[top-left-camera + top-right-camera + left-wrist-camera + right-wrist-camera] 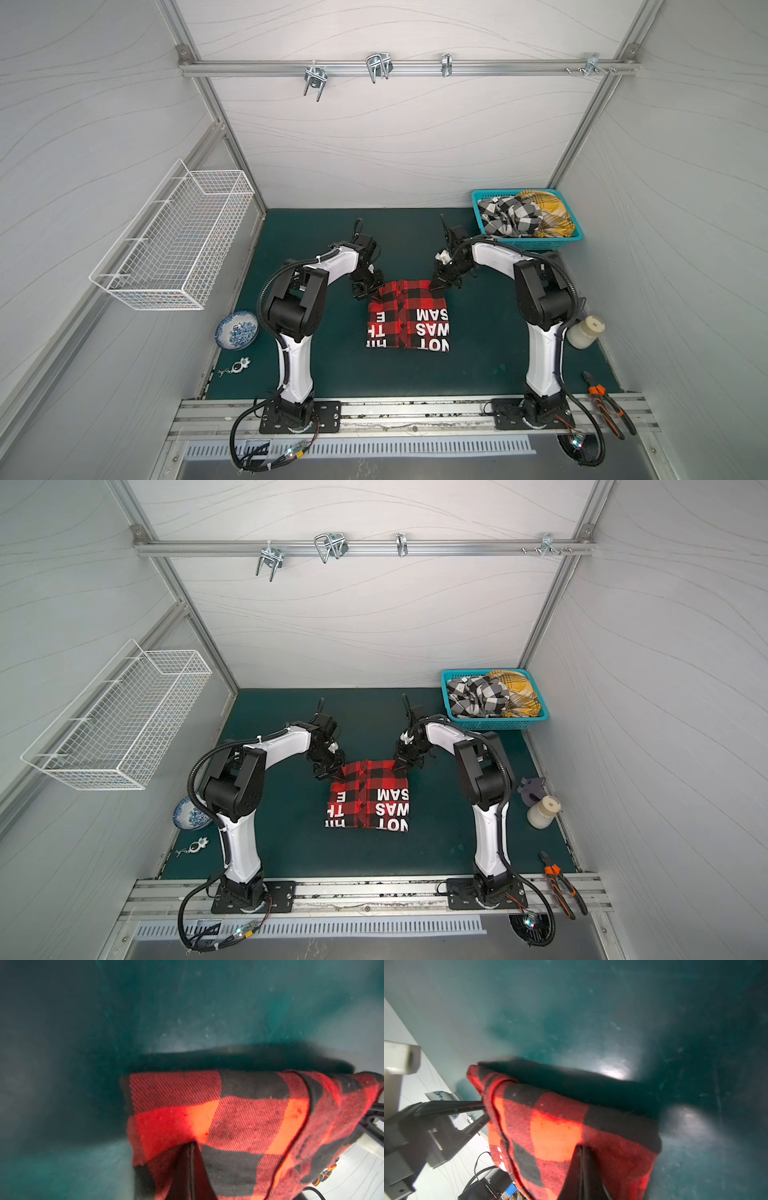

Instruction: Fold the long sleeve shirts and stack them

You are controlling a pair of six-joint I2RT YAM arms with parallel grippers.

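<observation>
A folded red-and-black plaid shirt (409, 318) (368, 798) with white lettering lies mid-mat in both top views. My left gripper (376, 296) (192, 1144) is shut on the shirt's far left corner. My right gripper (434, 286) (581, 1147) is shut on its far right corner. Both wrist views show this far edge (239, 1118) (556, 1136) held a little above the mat, with shadow under it. A black-and-white check shirt (509, 218) and a mustard-yellow plaid shirt (548, 216) lie crumpled in the teal basket (536, 244).
The teal basket stands at the back right corner of the green mat (478, 365). A blue-and-white bowl (237, 330) and a keychain (237, 368) lie at the left edge. A white jar (584, 332) and orange pliers (609, 403) lie at the right. A wire basket (174, 241) hangs on the left wall.
</observation>
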